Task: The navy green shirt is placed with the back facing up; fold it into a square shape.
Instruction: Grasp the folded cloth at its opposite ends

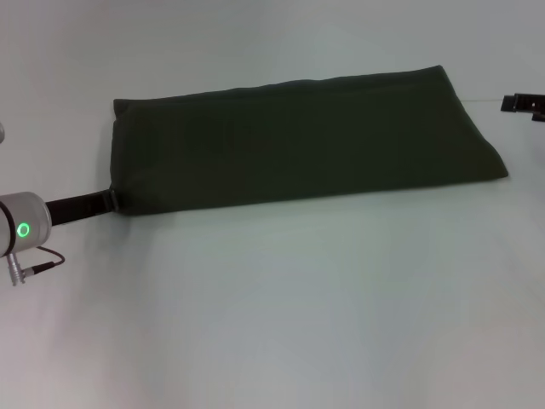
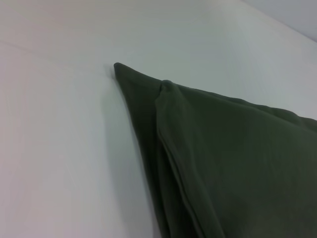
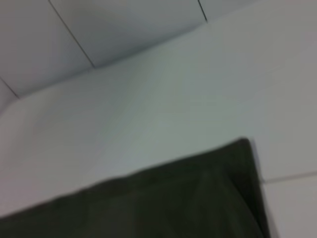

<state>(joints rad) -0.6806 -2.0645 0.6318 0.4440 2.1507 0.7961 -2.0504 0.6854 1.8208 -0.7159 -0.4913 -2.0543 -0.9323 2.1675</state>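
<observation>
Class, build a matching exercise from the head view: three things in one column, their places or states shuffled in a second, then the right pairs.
Things:
1. navy green shirt
2. left claw
3. right claw

States:
A. at the far right edge, clear of the cloth
B. folded into a long band across the table
C. at the band's near left corner

Pairs: 1-B, 2-C, 3-A
</observation>
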